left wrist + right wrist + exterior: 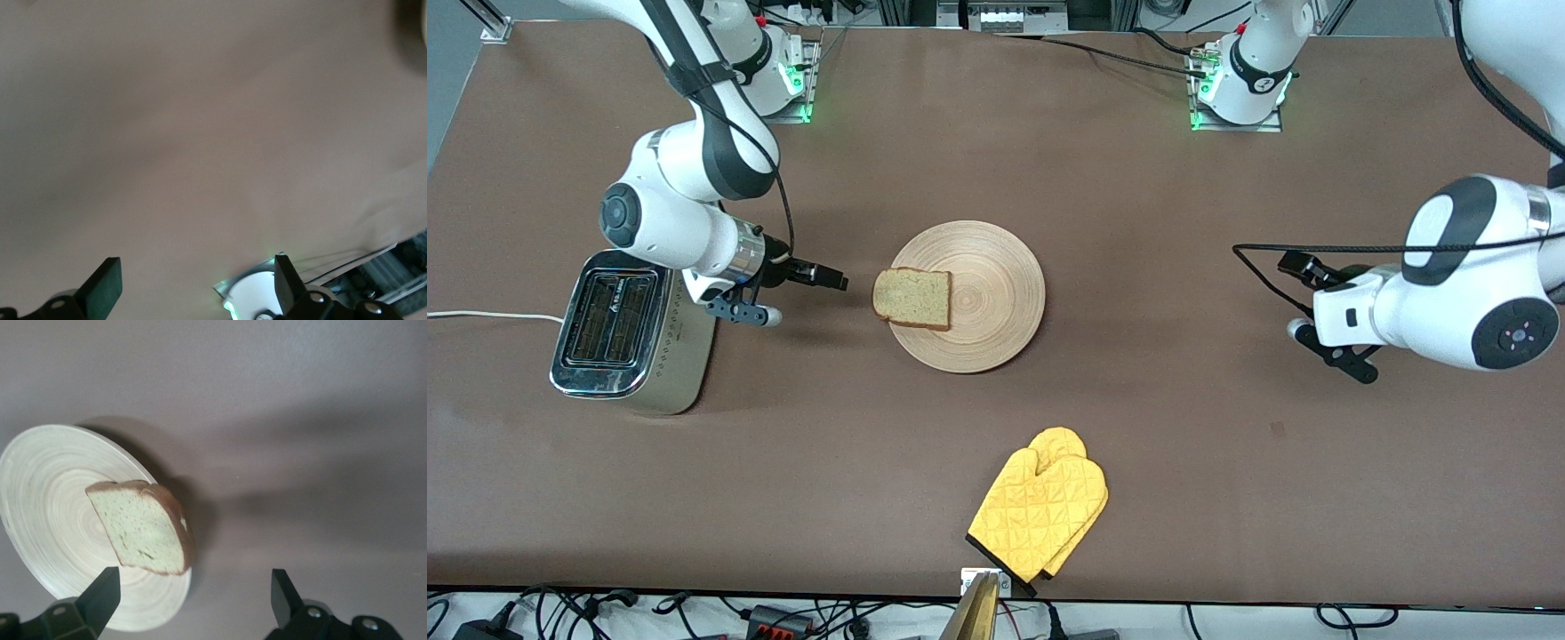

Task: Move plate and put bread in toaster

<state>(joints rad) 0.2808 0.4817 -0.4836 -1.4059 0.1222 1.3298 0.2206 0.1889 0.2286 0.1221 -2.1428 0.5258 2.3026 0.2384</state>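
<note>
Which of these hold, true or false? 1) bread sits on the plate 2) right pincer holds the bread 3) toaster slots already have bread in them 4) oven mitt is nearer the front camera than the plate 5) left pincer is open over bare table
1) The bread lies on the plate, overhanging its rim toward the right arm's end. True.
2) The right pincer holds the bread. False: it is open and empty, between the toaster and the plate.
3) The toaster slots hold bread. False: both slots look empty.
4) The yellow oven mitt lies nearer the front camera than the plate. True.
5) The left pincer is open over bare table. True.
</note>
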